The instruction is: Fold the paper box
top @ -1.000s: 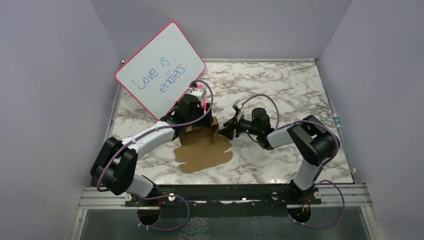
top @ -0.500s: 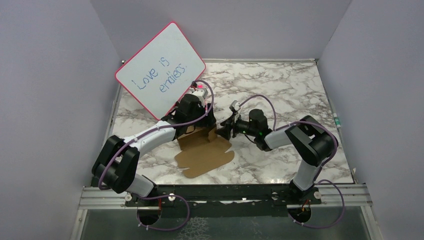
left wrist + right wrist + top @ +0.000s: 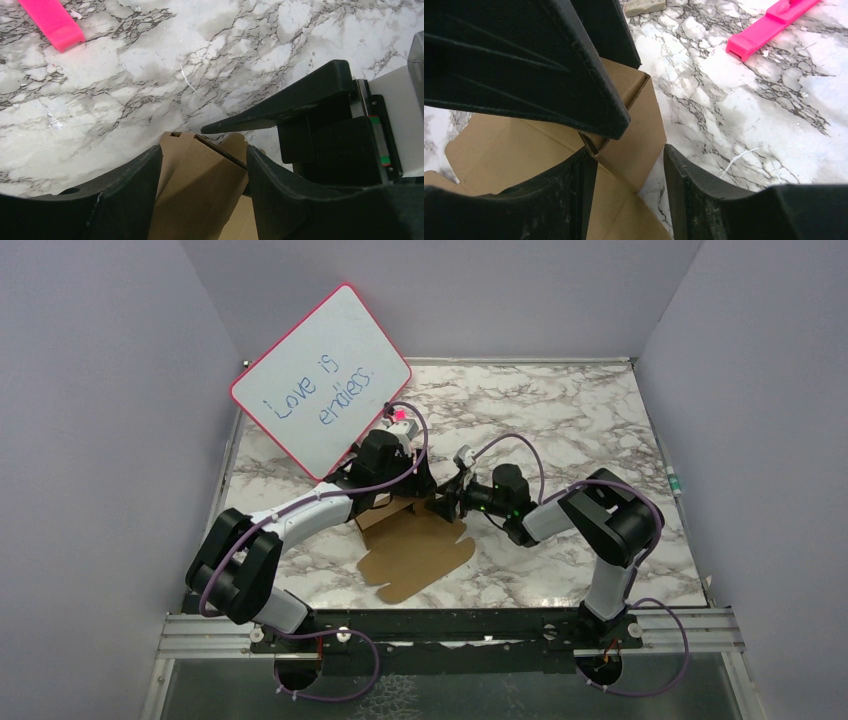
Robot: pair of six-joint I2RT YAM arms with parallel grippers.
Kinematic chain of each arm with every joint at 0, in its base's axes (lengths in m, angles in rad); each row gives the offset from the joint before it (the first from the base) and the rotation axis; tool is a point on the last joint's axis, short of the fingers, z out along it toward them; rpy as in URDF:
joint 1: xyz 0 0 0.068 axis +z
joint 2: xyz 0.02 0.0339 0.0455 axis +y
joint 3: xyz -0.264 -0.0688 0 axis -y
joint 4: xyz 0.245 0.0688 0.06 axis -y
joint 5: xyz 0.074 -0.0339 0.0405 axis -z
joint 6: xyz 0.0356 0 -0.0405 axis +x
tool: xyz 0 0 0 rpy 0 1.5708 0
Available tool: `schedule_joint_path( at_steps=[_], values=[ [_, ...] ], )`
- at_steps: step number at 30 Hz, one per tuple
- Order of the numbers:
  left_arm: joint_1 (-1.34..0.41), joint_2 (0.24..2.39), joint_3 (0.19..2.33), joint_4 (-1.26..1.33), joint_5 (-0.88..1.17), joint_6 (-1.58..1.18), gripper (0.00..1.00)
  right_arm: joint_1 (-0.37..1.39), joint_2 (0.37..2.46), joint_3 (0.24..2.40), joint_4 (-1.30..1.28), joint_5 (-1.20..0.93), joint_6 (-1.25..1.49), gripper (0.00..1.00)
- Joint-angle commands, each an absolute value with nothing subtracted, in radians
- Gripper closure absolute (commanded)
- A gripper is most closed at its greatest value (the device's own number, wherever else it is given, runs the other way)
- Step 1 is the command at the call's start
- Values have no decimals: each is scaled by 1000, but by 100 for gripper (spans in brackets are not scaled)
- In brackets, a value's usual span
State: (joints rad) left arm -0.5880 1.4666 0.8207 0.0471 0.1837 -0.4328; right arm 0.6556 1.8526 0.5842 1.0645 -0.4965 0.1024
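— What surrounds it?
— The marble table. The whiteboard tilts up at far left, behind the left arm, which hides the far edge from above.
— And the paper box?
— Mid-table, between the arms. Its flat sheet slants from near left to far right, and the far end is folded up into a hollow corner.
— The grippers?
— The left gripper straddles the raised fold, fingers apart; I cannot tell whether they press. The right gripper stands spread around the corner, with marble showing beside one finger. A pink strip lies beyond.
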Motion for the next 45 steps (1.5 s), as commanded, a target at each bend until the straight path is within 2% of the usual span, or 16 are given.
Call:
schedule_joint_path(
  at_steps=[1, 9, 16, 23, 32, 39, 45],
  values=[
    [-588, 1464, 800, 75, 244, -457, 37, 677, 1878, 596, 1146, -416, 80, 49],
    [-588, 1450, 791, 84, 280, -487, 38, 697, 1881, 575, 1186, -306, 77, 63],
    [-585, 1398, 792, 40, 232, -495, 38, 702, 1880, 555, 1184, -242, 72, 70],
    [-584, 1309, 770, 2, 125, -502, 37, 709, 1886, 546, 1174, -200, 61, 73],
    [-583, 1385, 759, 5, 130, -502, 39, 733, 1904, 555, 1150, -130, 48, 74],
    [-583, 1411, 755, 16, 161, -510, 50, 742, 1911, 542, 1155, -8, 75, 77],
    [-584, 1401, 726, 64, 225, -558, 54, 751, 1924, 541, 1172, 107, 99, 82]
  ],
)
